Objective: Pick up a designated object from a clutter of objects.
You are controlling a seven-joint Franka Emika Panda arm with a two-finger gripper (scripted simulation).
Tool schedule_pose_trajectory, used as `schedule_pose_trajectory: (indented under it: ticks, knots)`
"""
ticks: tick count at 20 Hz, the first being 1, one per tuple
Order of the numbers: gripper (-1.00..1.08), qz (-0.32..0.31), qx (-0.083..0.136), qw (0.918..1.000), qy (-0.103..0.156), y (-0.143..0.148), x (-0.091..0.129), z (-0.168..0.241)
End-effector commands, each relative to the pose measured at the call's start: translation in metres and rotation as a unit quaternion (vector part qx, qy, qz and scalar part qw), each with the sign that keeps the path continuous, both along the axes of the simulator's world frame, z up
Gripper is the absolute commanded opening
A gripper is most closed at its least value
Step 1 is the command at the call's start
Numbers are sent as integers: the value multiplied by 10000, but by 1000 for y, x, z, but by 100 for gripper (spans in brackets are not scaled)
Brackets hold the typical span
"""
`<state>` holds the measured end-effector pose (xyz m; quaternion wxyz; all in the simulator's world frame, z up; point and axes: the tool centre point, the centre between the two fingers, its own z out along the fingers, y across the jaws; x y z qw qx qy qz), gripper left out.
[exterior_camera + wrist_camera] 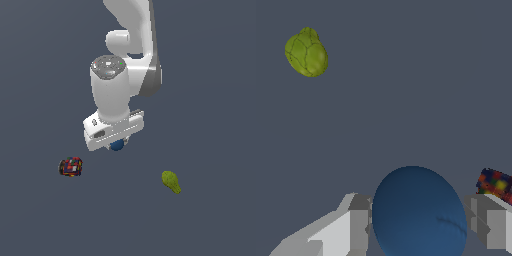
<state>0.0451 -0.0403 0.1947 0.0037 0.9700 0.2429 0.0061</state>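
Observation:
The dark-blue ball (418, 212) fills the gap between my gripper (418, 225) fingers, and both grey pads press against its sides. In the exterior view the ball (117, 145) peeks out just under the white hand, where the gripper (118, 146) is mostly hidden by the hand itself. The multicoloured cube (70, 167) lies on the floor to the exterior view's left of the ball. The same cube (496, 184) shows just beyond one finger (491, 225) in the wrist view.
A yellow-green pear-shaped thing (171, 181) lies on the dark floor to the exterior view's right of the hand, well apart from it; the wrist view shows the pear-shaped thing (306, 53) too. The arm's white links rise above the hand.

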Motion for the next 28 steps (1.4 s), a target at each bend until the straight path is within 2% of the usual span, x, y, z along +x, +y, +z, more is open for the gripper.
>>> schedule_pose_trajectory:
  ticks: [1, 17, 28]
  knots:
    - [-100, -3, -4, 10000, 3, 20, -2, 26]
    - [-100, -8, 5, 10000, 46, 142, -9, 182]
    - [-100, -9, 20, 10000, 65, 189, -7, 241]
